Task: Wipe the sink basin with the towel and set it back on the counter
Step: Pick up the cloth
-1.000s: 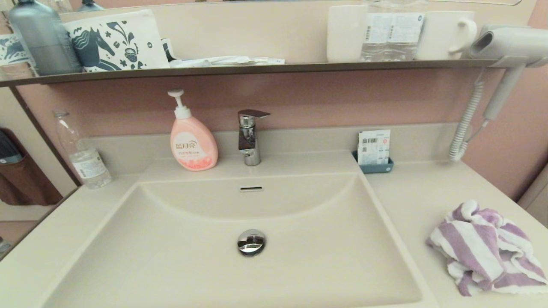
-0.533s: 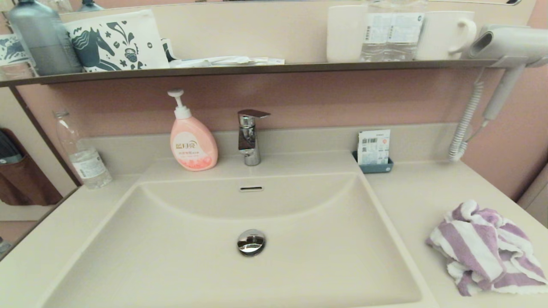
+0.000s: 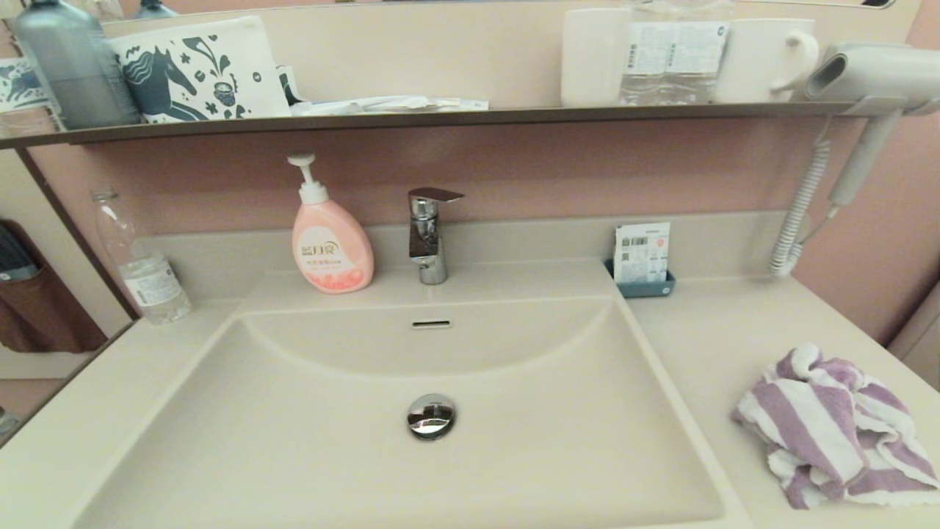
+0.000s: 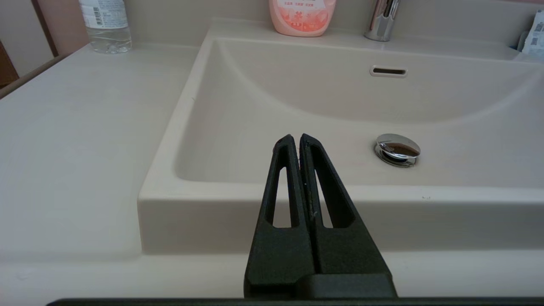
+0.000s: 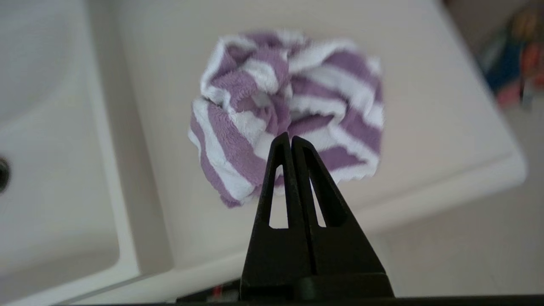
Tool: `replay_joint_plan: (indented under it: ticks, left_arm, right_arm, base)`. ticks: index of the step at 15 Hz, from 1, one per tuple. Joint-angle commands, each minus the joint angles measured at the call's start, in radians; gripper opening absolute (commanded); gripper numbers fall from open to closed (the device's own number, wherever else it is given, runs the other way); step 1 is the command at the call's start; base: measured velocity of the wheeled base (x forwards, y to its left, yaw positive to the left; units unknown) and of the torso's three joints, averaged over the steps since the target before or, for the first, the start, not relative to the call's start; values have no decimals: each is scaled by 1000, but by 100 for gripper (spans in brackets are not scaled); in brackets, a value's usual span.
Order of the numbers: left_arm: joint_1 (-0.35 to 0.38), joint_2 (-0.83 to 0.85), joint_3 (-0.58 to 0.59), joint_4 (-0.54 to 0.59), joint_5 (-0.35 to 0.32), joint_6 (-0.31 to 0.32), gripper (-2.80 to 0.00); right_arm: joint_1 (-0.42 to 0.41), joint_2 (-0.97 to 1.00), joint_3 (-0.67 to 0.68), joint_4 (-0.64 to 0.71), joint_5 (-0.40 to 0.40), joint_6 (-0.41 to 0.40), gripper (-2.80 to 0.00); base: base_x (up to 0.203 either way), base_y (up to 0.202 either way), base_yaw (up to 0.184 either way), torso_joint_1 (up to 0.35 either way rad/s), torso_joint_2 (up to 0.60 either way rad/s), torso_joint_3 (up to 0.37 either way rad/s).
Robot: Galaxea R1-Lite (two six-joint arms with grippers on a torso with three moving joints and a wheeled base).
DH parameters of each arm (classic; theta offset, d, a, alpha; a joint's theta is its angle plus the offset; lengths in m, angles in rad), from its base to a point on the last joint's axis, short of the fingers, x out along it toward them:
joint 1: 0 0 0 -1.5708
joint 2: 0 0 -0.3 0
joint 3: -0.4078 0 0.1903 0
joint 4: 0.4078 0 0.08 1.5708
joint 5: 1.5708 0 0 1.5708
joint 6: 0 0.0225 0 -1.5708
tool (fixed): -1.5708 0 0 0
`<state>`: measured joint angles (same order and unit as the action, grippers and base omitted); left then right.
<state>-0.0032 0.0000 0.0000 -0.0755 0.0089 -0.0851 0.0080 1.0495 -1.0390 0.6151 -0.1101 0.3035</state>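
A crumpled purple-and-white striped towel (image 3: 833,422) (image 5: 289,106) lies on the cream counter (image 3: 720,338) to the right of the sink basin (image 3: 308,411). The basin has a chrome drain plug (image 3: 431,416) (image 4: 397,149) and an overflow slot (image 3: 431,323). Neither arm shows in the head view. My right gripper (image 5: 290,138) hangs shut above the towel's near side, apart from it, holding nothing. My left gripper (image 4: 296,138) is shut and empty, held before the basin's front rim (image 4: 255,212), left of the drain.
A pink soap pump bottle (image 3: 329,235) and a chrome faucet (image 3: 428,231) stand behind the basin. A clear water bottle (image 3: 139,264) is at the back left, a small card holder (image 3: 642,261) at the back right. A hair dryer (image 3: 866,95) hangs by the dark shelf (image 3: 440,117).
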Motion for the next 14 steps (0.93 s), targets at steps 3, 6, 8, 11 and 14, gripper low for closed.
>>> replay_joint_plan:
  ticks: [3,6,8,11,14]
  left_arm:
    - [0,2,0,-1,0,-1,-280]
    - [0,2,0,-1,0,-1,-280]
    - [0,2,0,-1,0,-1,-280]
    - [0,2,0,-1,0,-1,-280]
    - [0,2,0,-1,0,-1,-280]
  right_arm:
    - [97,363,-225,263,4,83,-280]
    - [162,428,-320,363,-45,86,0]
    - [160,465,-423,432,-68,43,0]
    - [159,520,-465,469,-116,-50,0]
    - [161,591,-465,460,-172,-72,0]
  base:
    - [0,0,0,0,0,0]
    - [0,0,0,0,0,0]
    - [0,0,0,0,0,0]
    - [0,0,0,0,0,0]
    - [0,0,0,0,0,0]
